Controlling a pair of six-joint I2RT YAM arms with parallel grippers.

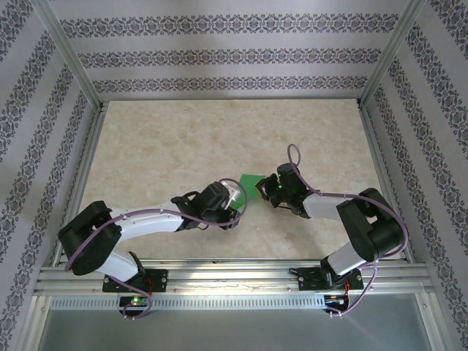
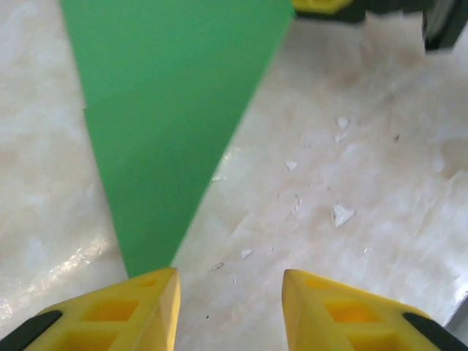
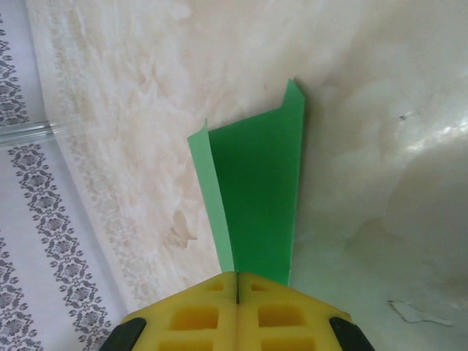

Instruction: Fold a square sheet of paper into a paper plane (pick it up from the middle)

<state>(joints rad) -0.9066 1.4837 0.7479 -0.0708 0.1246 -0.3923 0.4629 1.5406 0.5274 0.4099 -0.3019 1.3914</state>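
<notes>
The bright green paper plane [image 1: 251,182] is a slim folded dart with layered flaps, at the middle of the table between the two arms. My right gripper [image 3: 238,281] is shut on one end of it, and the folded green layers [image 3: 259,197] stick out ahead of the closed jaws. In the left wrist view the green dart [image 2: 168,110] narrows to a point that reaches my left gripper's left fingertip [image 2: 157,292]. My left gripper [image 2: 230,292] is open, with bare table between its fingers. The right gripper's yellow finger [image 2: 322,6] shows at the top edge.
The marble-patterned table [image 1: 183,139] is ringed by an aluminium frame [image 1: 80,175] and patterned walls. Small white flecks [image 2: 340,213] lie on the surface ahead of the left fingers. Both arm bases sit on the rail [image 1: 234,278] at the near edge.
</notes>
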